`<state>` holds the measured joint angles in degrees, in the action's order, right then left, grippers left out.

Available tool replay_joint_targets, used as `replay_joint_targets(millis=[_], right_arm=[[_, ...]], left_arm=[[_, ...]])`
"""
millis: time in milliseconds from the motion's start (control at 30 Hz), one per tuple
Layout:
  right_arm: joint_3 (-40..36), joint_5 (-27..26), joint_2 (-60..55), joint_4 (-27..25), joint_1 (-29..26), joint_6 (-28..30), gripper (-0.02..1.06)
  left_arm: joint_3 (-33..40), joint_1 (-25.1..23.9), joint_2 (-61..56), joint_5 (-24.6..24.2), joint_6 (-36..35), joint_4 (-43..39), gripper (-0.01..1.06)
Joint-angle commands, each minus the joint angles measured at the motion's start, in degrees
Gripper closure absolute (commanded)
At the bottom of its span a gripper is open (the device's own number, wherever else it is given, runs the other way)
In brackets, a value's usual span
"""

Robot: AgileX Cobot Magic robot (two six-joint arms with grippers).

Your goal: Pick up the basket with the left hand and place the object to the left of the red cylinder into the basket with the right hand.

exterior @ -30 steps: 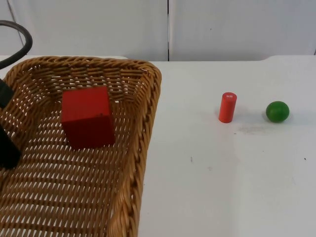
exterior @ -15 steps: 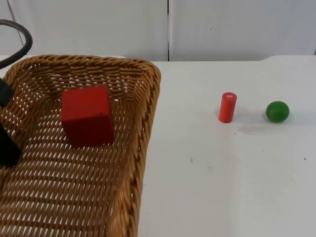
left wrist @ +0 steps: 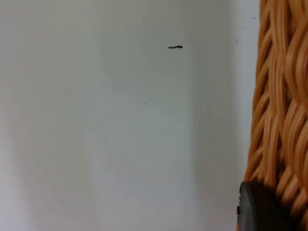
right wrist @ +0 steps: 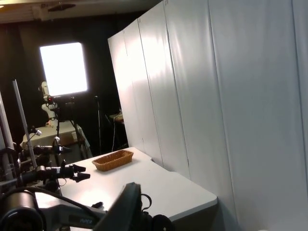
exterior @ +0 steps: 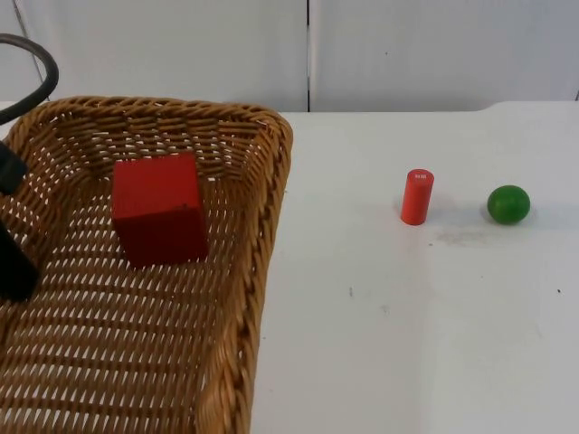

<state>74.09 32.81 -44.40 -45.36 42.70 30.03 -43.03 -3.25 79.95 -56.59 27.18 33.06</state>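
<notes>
My left hand (left wrist: pixel 257 209) is clamped on the basket (exterior: pixel 262 226) rim; the weave looks stiff and light. Cube (exterior: pixel 159 210) already sits inside. Nothing in the right hand.

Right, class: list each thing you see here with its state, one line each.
wicker basket: held at its left rim by the left gripper, red cube inside
red cube: resting in the basket
red cylinder: upright on the table
green ball: on the table, right of the cylinder
</notes>
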Motion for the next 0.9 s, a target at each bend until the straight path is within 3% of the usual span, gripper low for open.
replay_joint_targets(millis=[0,533,867], right_arm=[[-0.1,-0.6,0.1,-0.3,-0.3,-0.1,0.00],[-0.1,0.7,0.1,0.8,-0.3,1.4,0.00],[-0.1,2.5,0.1,5.4,-0.3,1.4,0.00]], left_arm=[[-0.2,-0.2,-0.3,1.0,0.2,2.4,1.05],[-0.7,-0.2,10.2,11.1,3.1,3.4,1.05],[-10.1,-0.2,21.3,9.6,4.1,2.6,1.05]])
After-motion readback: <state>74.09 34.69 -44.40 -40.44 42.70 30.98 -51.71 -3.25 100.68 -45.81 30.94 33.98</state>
